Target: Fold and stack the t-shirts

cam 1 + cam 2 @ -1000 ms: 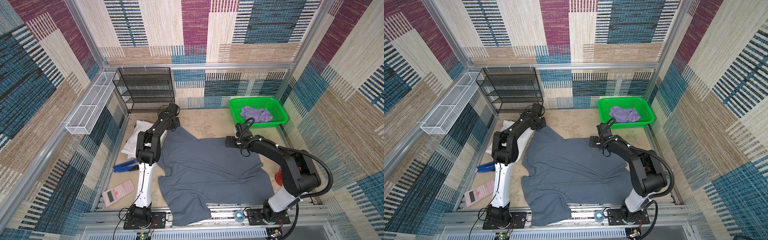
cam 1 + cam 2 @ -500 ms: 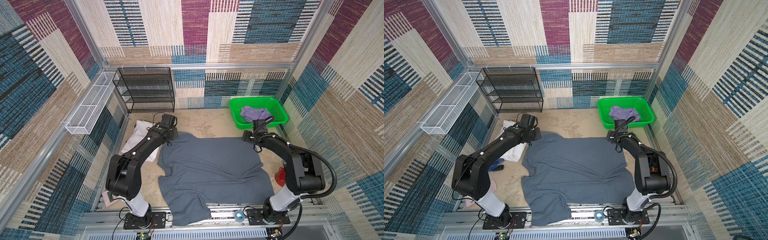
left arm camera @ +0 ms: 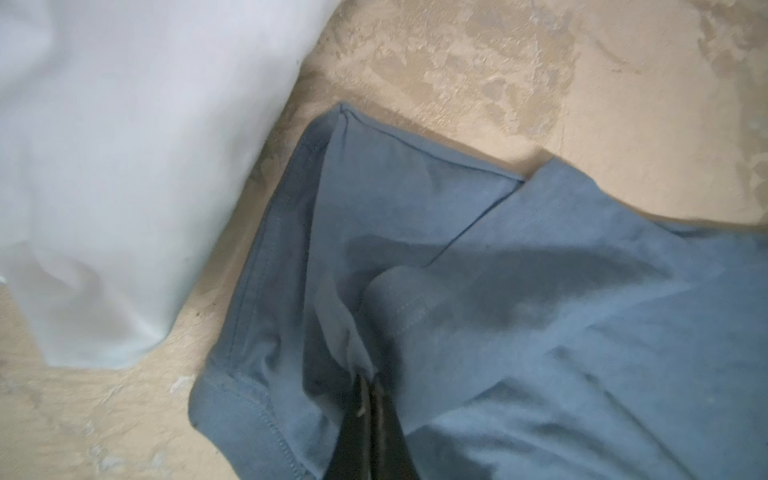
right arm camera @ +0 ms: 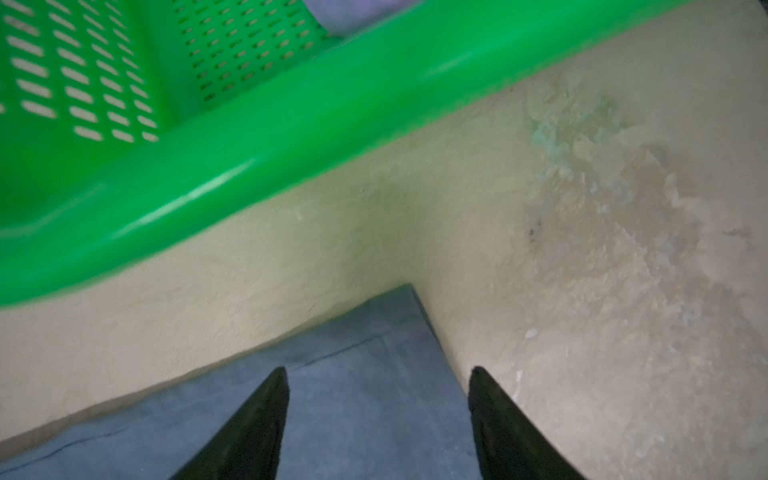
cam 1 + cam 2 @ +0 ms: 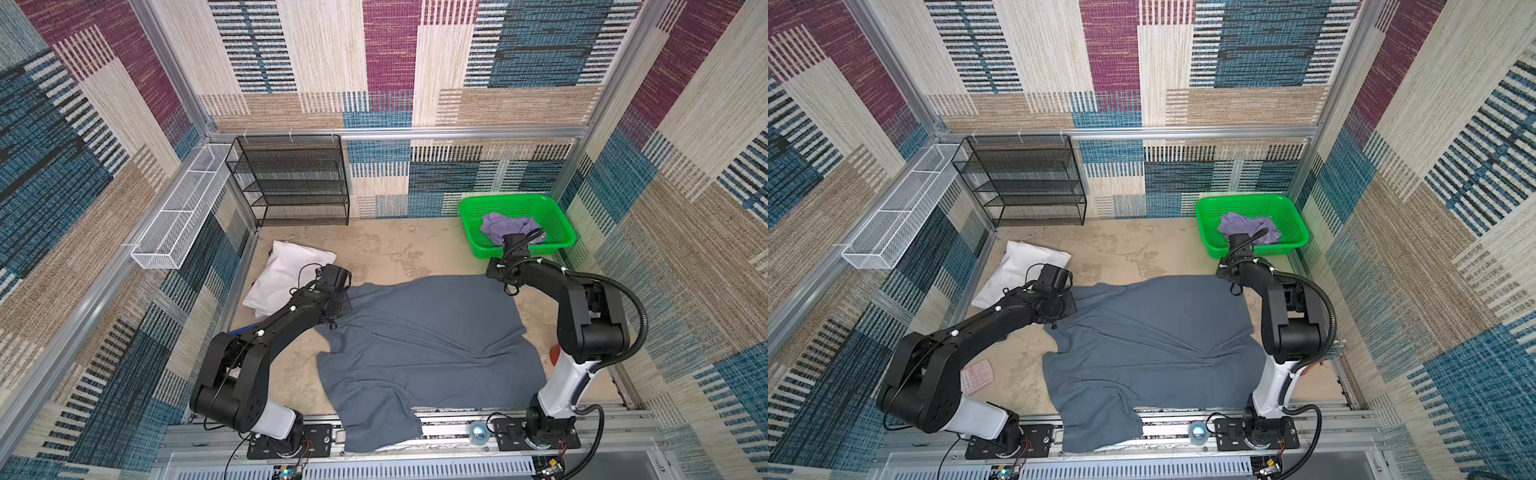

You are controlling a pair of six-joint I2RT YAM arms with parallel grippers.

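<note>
The slate blue-grey t-shirt (image 5: 424, 345) (image 5: 1150, 345) lies spread over the middle of the table, its near hem hanging over the front rail. My left gripper (image 3: 368, 376) (image 5: 343, 305) is shut on a pinch of this shirt beside a sleeve at its far-left corner. Over the far-right corner (image 4: 399, 332) my right gripper (image 4: 379, 370) (image 5: 494, 275) stands open, one finger above the cloth and one above bare table. The lavender t-shirt (image 5: 503, 226) (image 5: 1246, 226) lies crumpled in the green basket (image 5: 469, 220) (image 4: 249, 166).
A white cloth bundle (image 5: 282, 274) (image 3: 104, 166) lies just left of the left gripper. A black mesh rack (image 5: 291, 183) stands at the back, a white wire tray (image 5: 178, 216) hangs on the left wall, and a pink calculator (image 5: 978, 376) lies by the left arm's base.
The left gripper drew back from the far edge towards the front, still holding the shirt. The right gripper slid right along the far hem to the corner, and its jaws narrowed.
</note>
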